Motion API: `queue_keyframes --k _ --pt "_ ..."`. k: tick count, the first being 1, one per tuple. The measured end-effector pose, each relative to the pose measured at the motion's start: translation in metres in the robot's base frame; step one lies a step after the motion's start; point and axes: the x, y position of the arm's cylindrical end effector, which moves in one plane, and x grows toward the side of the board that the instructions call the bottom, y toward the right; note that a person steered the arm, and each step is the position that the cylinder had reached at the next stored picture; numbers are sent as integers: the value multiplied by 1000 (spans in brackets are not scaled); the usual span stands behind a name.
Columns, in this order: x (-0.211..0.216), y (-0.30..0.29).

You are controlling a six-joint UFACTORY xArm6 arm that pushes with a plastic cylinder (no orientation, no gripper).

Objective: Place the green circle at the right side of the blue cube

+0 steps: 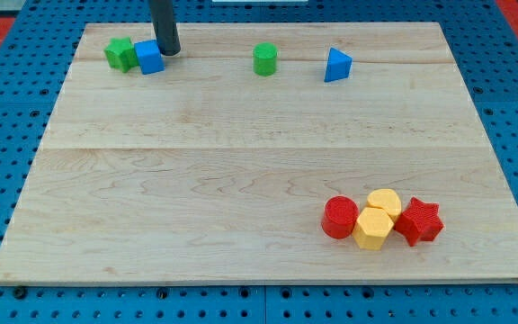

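Observation:
The green circle [265, 59] stands near the view's top, a little right of the middle. The blue cube [149, 57] is at the top left, touching a green star-like block [120, 53] on its left. My tip [169, 52] is the lower end of the dark rod, right against the blue cube's upper right side. The green circle is well to the right of the tip and the cube, apart from both.
A blue triangle [336, 66] sits right of the green circle. At the bottom right a red circle [340, 218], two yellow blocks [373, 229] [385, 203] and a red star [419, 220] cluster together. The wooden board [241, 180] lies on a blue pegboard.

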Motion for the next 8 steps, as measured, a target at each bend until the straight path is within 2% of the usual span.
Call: queue_keyframes --k 1,3,4,5,6,7,8 --pt "0 29" --pt "-56 214" --pt "-16 238" --pt "21 207" --pt "35 163" --pt "30 138" --pt "10 151"
